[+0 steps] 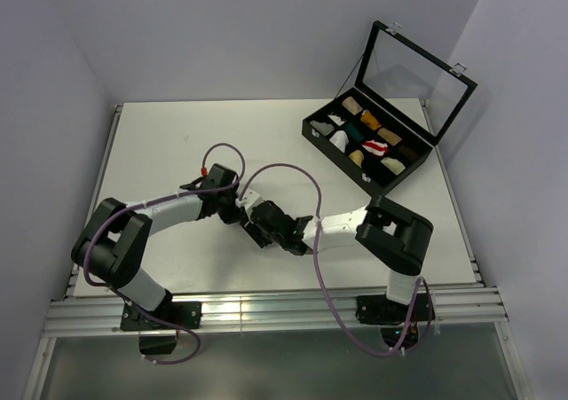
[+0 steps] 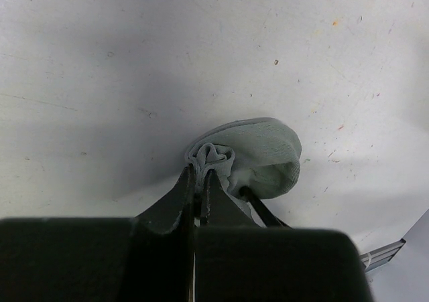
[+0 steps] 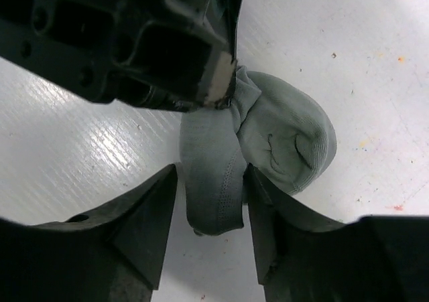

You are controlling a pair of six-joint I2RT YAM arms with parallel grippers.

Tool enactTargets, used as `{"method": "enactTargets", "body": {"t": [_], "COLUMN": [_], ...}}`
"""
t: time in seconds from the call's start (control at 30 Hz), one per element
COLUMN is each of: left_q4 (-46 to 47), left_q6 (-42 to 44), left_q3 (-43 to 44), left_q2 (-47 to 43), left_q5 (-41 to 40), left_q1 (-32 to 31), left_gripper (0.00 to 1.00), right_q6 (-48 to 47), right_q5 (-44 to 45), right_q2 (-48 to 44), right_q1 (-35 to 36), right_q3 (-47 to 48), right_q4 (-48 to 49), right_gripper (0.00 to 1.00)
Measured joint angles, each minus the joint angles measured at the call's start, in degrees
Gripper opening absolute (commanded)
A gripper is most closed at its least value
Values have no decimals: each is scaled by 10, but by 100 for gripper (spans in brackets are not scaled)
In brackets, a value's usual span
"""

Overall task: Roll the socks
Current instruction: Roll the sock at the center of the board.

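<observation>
One grey sock [image 3: 288, 134], far from table [image 1: 177, 143] edges: left pincer [image 2: 199, 173] clamps it, right pincer [image 3: 211, 175] is half-open around it, not gripping.

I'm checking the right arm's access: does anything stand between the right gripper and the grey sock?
Nothing visible does. The right gripper has a finger on each side of the flat end of the grey sock. The left gripper, shut on its bunched fold, sits just beyond, not between.

No readable text, labels or numbers anywhere.
</observation>
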Motion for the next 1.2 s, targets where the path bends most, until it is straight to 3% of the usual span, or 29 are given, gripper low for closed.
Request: {"method": "enactTargets", "body": {"t": [0.17,0.47,0.63,1.2], "left_q4": [0,-2,-2,-4], "left_q6": [0,2,2,2], "left_q3": [0,3,3,6], "left_q2": [0,2,2,5], "left_q5": [0,0,1,5], "left_q1": [0,0,0,0], "left_gripper": [1,1,1,1], "right_q6": [2,9,14,25], "right_q5": [-4,-22,-44,-58], "right_q2": [-25,-90,-90,-25], "right_q1": [0,0,0,0], "right_q3": [0,31,35,37], "right_q4": [-35,-59,-61,-65], "right_gripper": [57,50,45,45]}}
